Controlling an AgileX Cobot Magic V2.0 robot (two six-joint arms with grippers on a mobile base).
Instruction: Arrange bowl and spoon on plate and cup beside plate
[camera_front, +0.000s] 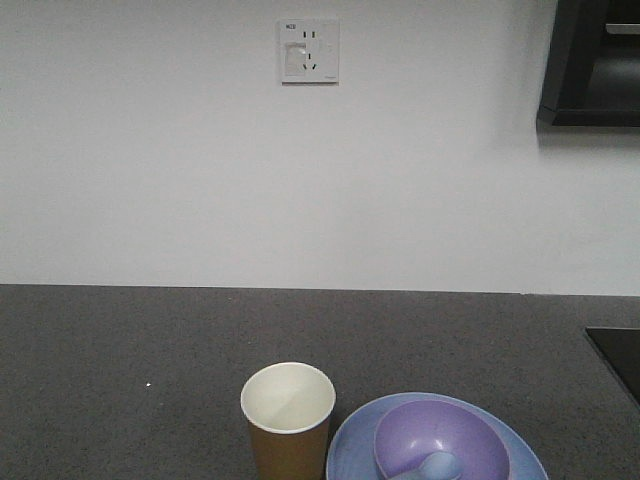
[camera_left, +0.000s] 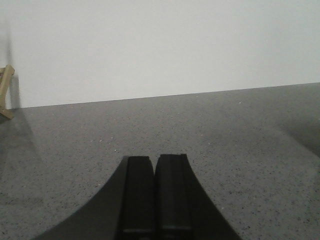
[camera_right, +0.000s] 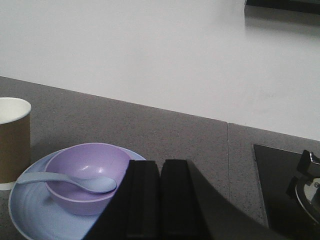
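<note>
You are finishing with both grippers, left gripper (camera_left: 156, 200) and right gripper (camera_right: 160, 200), closed and empty, so keep them clear while the short pale blue plastic spoon (camera_right: 70, 181) is lying in the small lavender plastic bowl (camera_right: 89, 176) on the round pale blue plate (camera_right: 30, 215), the brown paper cup (camera_right: 12, 142) seemingly just beside its rim.

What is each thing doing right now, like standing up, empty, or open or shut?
cup: upright, empty, beside the plate.
plate: flat on the counter, holding the bowl.
bowl: upright on the plate, spoon inside.
spoon: scoop in the bowl, handle over its rim.
left end effector: shut, empty.
right end effector: shut, empty.
</note>
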